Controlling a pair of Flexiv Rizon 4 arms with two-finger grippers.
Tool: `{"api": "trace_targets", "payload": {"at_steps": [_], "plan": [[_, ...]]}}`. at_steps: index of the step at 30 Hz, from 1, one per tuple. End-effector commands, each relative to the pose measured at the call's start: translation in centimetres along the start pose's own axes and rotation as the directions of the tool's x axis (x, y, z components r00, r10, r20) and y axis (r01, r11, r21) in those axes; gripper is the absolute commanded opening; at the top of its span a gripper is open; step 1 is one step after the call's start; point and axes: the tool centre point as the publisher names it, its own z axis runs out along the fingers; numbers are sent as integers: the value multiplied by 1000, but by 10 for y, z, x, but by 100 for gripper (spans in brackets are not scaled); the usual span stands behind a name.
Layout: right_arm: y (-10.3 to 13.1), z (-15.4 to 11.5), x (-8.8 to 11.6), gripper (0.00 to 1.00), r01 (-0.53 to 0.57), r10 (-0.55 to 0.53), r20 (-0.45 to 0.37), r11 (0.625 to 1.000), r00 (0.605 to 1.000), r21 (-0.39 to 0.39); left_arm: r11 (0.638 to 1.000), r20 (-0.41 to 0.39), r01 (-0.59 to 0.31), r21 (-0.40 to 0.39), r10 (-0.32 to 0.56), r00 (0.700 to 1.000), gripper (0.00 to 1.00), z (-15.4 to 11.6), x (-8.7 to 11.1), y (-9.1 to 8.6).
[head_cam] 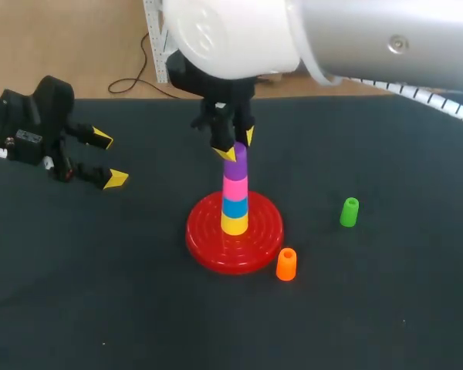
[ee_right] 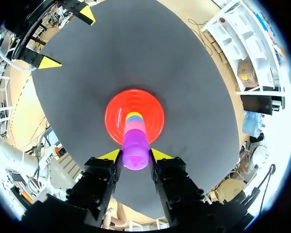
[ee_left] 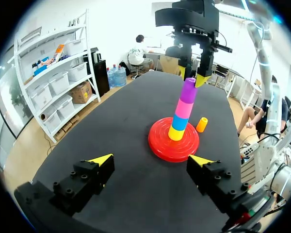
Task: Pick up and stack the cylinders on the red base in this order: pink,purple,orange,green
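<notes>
The red base (head_cam: pixel 208 239) (ee_left: pixel 160 143) (ee_right: pixel 114 109) carries a stack: yellow at the bottom, then blue, a pink cylinder (head_cam: pixel 234 186) (ee_left: pixel 185 108), and a purple cylinder (head_cam: pixel 234 163) (ee_left: pixel 188 90) (ee_right: pixel 135 149) on top. From above, my right gripper (head_cam: pixel 236 146) (ee_right: pixel 136 156) is shut on the purple cylinder, a yellow tip on either side. The orange cylinder (head_cam: pixel 286 264) (ee_left: pixel 202 124) stands upright just off the base's front right rim. Further right stands the green cylinder (head_cam: pixel 349 212). My left gripper (head_cam: pixel 108 159) (ee_left: pixel 150 162) is open and holds nothing, well left of the base.
The black table (head_cam: pixel 100 293) holds nothing else. The right arm's large white and silver body (head_cam: pixel 293 35) hangs over the table's back middle and right.
</notes>
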Motion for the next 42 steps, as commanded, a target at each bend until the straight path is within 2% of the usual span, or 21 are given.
{"api": "trace_targets", "payload": {"at_steps": [1, 2, 3, 13, 21, 26, 31, 33, 37, 42], "plan": [[1, 6, 3, 31, 2, -2, 24, 1000, 1000, 18, 1000, -6, 1, 1, -1, 1000, 100, 1, -1, 1], [2, 2, 3, 80, 6, -7, 34, 1000, 999, 27, 1000, -6, 1, 1, -1, 1000, 100, 1, -1, 1], [1, -2, 3, 100, 6, -7, 41, 999, 999, 32, 1000, -6, 1, 1, -1, 1000, 100, 1, -1, 1], [-1, -42, 16, 100, 32, -45, 107, 991, 993, 128, 1000, -6, 1, 1, -1, 1000, 100, 1, -1, 1], [-3, -51, 47, 100, 19, -34, 107, 990, 994, 139, 1000, -6, 1, 1, -1, 1000, 100, 1, -1, 1], [5, -36, 75, 100, 12, -24, 85, 991, 996, 136, 1000, -6, 1, 1, -1, 1000, 100, 1, -1, 1], [14, -8, 101, 100, 23, -28, 38, 990, 999, 137, 1000, -6, 1, 1, -1, 1000, 100, 1, -1, 1], [17, 4, 108, 100, 29, -33, 19, 987, 999, 160, 1000, -6, 1, 1, -1, 1000, 100, 1, -1, 1], [19, 31, 122, 100, 16, -12, -24, 991, 1000, 134, 1000, -6, 1, 1, -1, 1000, 100, 1, -1, 1], [22, 55, 128, 100, -7, 11, -31, 992, 999, 123, 1000, -6, 1, 1, -1, 1000, 100, 1, -1, 1]]}}
